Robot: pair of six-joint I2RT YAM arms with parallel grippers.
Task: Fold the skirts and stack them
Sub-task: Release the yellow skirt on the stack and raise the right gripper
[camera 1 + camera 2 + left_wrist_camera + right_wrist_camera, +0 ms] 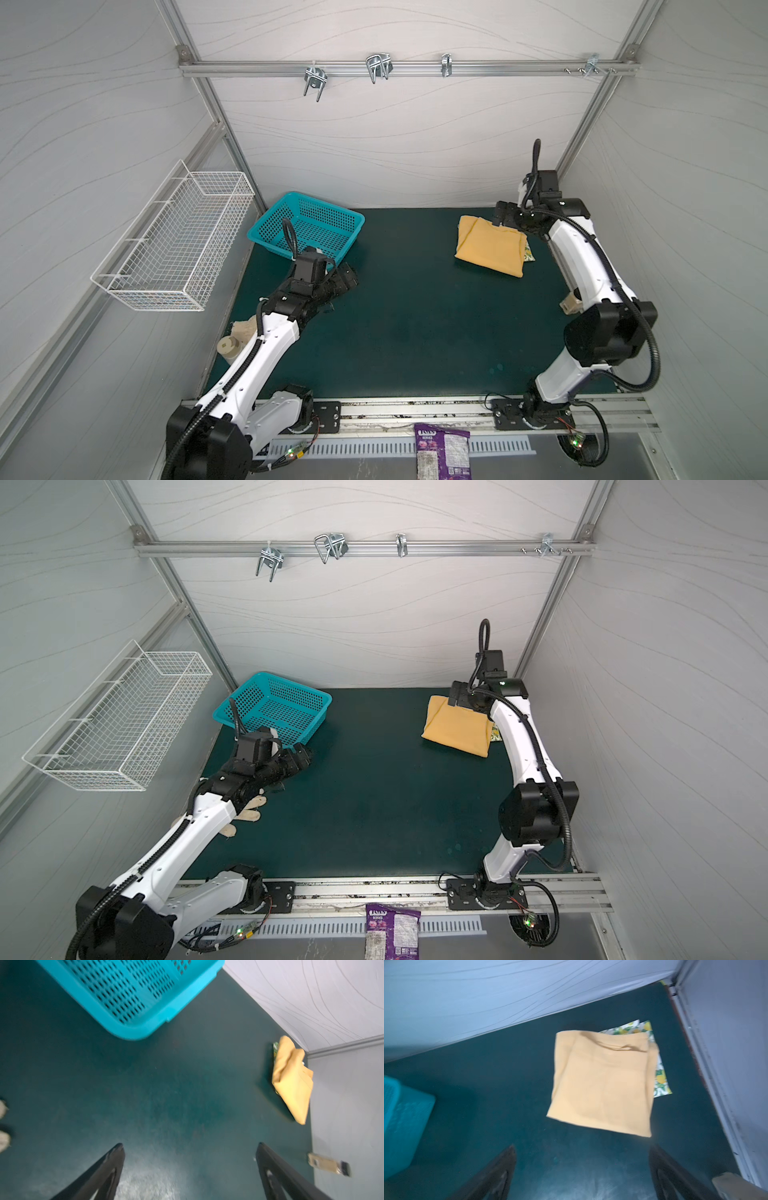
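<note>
The mustard-yellow skirt (490, 247) (457, 727) lies folded on the green mat at the back right. It rests on the lemon-print skirt (660, 1080), of which only edges peek out (528, 252). My right gripper (500, 214) (583, 1148) hangs open high above the mat, on the stack's front side, nothing between its fingers, the yellow skirt (602, 1084) just ahead of them. My left gripper (351, 276) (190, 1144) is open and empty over bare mat beside the teal basket; the stack (291, 1080) is far from it.
A teal basket (307, 226) stands at the back left and a white wire basket (174, 245) hangs on the left wall. A beige rag (249, 808) and cream bottle (228, 347) lie under the left arm. A small bottle (571, 303) sits by the right arm.
</note>
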